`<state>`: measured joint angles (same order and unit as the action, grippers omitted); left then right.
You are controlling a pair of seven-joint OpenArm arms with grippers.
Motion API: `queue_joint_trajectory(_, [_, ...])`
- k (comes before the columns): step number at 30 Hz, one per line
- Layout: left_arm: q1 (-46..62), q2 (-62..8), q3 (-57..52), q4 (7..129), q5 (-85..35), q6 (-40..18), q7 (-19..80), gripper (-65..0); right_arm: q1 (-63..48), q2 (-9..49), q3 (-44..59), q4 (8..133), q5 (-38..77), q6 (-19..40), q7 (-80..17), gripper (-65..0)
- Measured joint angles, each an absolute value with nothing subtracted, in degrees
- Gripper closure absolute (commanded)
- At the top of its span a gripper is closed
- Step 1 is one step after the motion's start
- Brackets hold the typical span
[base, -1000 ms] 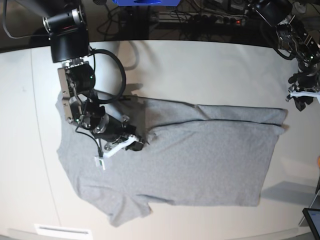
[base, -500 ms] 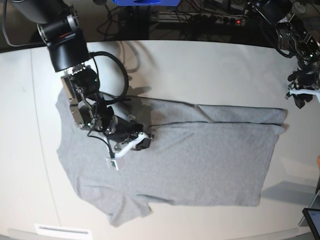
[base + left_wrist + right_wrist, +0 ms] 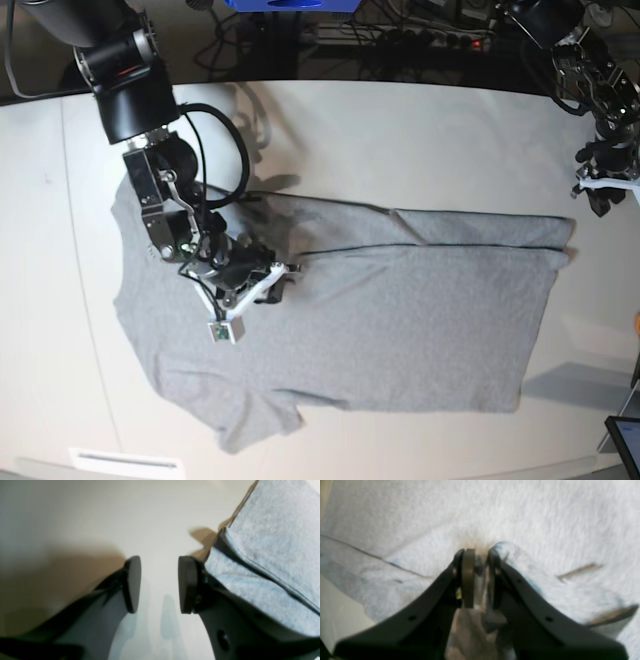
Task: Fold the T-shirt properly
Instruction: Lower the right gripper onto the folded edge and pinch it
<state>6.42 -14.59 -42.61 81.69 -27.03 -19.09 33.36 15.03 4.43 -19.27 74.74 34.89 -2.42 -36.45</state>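
The heather-grey T-shirt (image 3: 400,320) lies flat on the white table (image 3: 400,140), plain side up, with its top edge folded over along a seam. My right gripper (image 3: 283,275) is low on the shirt near the left sleeve fold. In the right wrist view the right gripper (image 3: 480,577) has its jaws nearly together, with a pinch of shirt cloth (image 3: 545,517) between them. My left gripper (image 3: 600,195) hangs just off the shirt's upper right corner. In the left wrist view the left gripper (image 3: 159,585) is open and empty over bare table, with the shirt's edge (image 3: 270,555) beside its right finger.
Cables and a power strip (image 3: 440,40) run along the dark far edge of the table. A dark screen corner (image 3: 625,440) sits at the front right. A white strip (image 3: 125,462) lies at the front left edge.
My right gripper has slid a little to the right along the shirt and its wrist has turned, swinging the camera end downward. The left arm has hardly moved.
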Motion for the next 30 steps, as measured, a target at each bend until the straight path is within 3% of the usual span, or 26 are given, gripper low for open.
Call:
queue_joint_trajectory(6, [7.11, -14.57, -42.61, 81.69, -27.00, -18.90, 33.39, -24.5, 15.18, 8.25, -22.96, 75.92, 34.54, 0.56, -28.40, -10.3])
queue_joint_trajectory(16, [8.47, -14.46, -42.61, 81.87, -27.00, -19.09, 33.36, -24.2, 7.38, 16.14, -34.70, 91.66, 34.52, 2.15, -28.40, -9.7])
queue_joint_trajectory(21, [10.50, -14.37, -41.93, 82.78, -27.00, -19.49, 30.70, -23.5, 4.54, 16.43, -39.48, 93.97, 34.46, 2.07, -28.25, -8.7])
queue_joint_trajectory(22, [11.20, -14.33, -41.89, 83.29, -27.00, -19.51, 29.23, -21.5, 4.25, 16.27, -40.77, 93.95, 34.50, 2.07, -28.32, -6.4])
queue_joint_trajectory(24, [12.53, -14.66, -40.05, 84.03, -26.87, -18.85, 25.45, -8.4, 4.32, 15.57, -43.46, 93.93, 34.52, 2.04, -28.34, -0.1])
queue_joint_trajectory(25, [12.97, -14.87, -38.79, 84.07, -26.87, -19.00, 23.92, -1.7, 4.38, 14.94, -44.10, 93.82, 34.54, 2.07, -28.38, 0.0])
queue_joint_trajectory(30, [15.00, -16.23, -33.15, 83.88, -27.00, -19.70, 14.85, 0.0, 5.41, 11.20, -44.56, 93.08, 34.54, 2.15, -28.05, 0.0])
